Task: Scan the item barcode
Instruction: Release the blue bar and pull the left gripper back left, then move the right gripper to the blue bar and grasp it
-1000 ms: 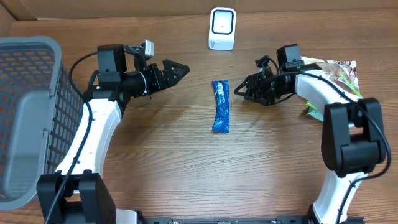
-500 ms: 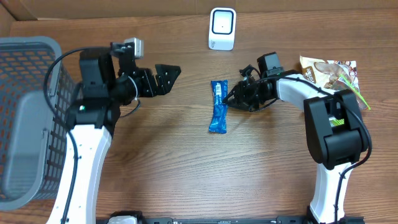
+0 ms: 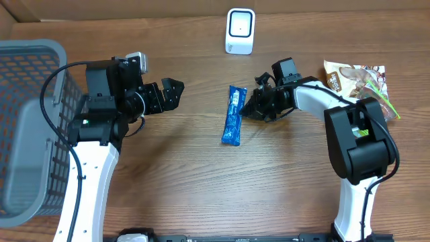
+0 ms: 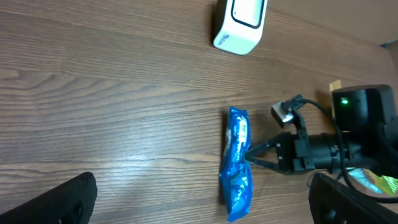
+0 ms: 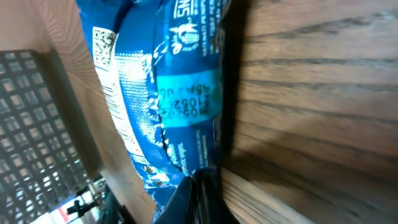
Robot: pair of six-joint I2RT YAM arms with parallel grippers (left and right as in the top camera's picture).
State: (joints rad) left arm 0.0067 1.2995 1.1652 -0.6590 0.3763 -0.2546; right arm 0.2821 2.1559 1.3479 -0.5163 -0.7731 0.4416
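Observation:
A blue snack packet lies lengthwise on the wooden table, in front of the white barcode scanner. My right gripper reaches in from the right, and its fingertips are shut on the packet's right edge. The right wrist view shows the closed tips pinching the wrapper, whose printed label faces the camera. My left gripper hovers open to the left of the packet, holding nothing. In the left wrist view the packet lies between its wide-spread fingers, with the scanner beyond.
A grey mesh basket stands at the table's left edge. Other snack bags lie at the far right, behind the right arm.
The right gripper slid left to the packet and closed on its edge. The packet shifted a little left and tilted. The left arm drew back towards the basket, still open.

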